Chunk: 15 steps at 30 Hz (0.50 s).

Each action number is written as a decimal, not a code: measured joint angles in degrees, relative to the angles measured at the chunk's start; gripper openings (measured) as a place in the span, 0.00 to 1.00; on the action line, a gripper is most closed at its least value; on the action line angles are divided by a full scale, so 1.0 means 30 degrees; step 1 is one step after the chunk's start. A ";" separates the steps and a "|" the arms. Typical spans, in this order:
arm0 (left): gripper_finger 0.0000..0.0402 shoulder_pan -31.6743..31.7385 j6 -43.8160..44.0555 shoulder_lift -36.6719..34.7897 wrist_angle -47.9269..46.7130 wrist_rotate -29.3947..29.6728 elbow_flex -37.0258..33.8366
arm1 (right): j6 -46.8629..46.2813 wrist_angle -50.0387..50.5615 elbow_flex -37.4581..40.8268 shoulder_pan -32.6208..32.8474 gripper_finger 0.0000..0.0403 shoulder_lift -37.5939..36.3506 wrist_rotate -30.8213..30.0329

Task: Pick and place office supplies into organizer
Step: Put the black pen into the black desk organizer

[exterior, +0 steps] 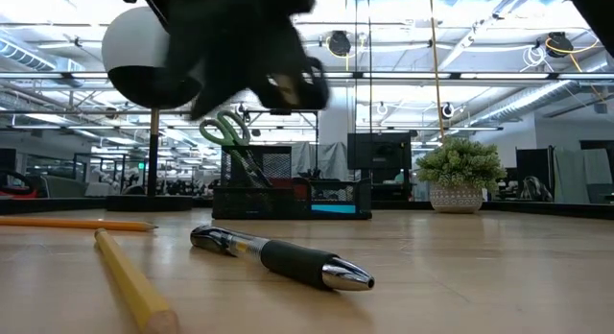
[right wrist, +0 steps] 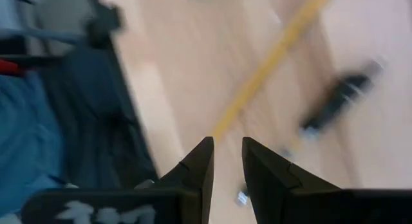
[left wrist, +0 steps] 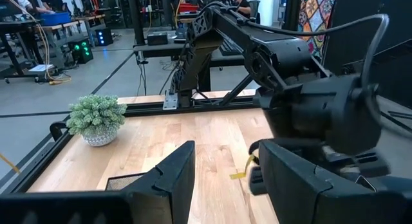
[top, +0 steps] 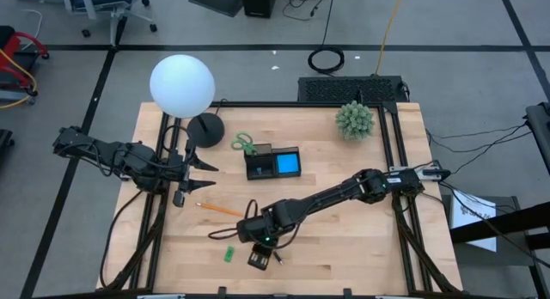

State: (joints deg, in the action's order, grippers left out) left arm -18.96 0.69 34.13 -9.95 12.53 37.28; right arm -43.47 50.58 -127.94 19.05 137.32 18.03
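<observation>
Right claw (right wrist: 225, 161) nearly closed, empty, near table (top: 361, 247) front edge.

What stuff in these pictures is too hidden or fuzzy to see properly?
- Right gripper: in the high view its own wrist covers the fingertips, so whether they touch anything is hidden.
- Right wrist view: motion blur smears the yellow pencil and a dark pen.
- Organizer: in the low view its wall hides the compartments.
- Small green piece: too tiny in the high view to identify.
- Left wrist view: the left gripper hides the table near it.
</observation>
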 joint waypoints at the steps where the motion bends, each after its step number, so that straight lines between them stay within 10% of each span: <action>1: 0.43 0.0002 0.0000 0.0000 0.0001 0.0000 0.0000 | 0.0009 0.0625 0.0005 -0.0001 0.18 0.0000 -0.0035; 15: 0.43 0.0000 0.0095 0.0000 0.0188 0.0000 0.0000 | 0.0735 0.1126 0.1956 -0.0267 0.28 0.0029 0.0070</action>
State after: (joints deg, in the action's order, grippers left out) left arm -18.96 0.97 34.13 -9.39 12.53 37.28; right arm -41.27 53.96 -122.07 18.25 137.40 18.24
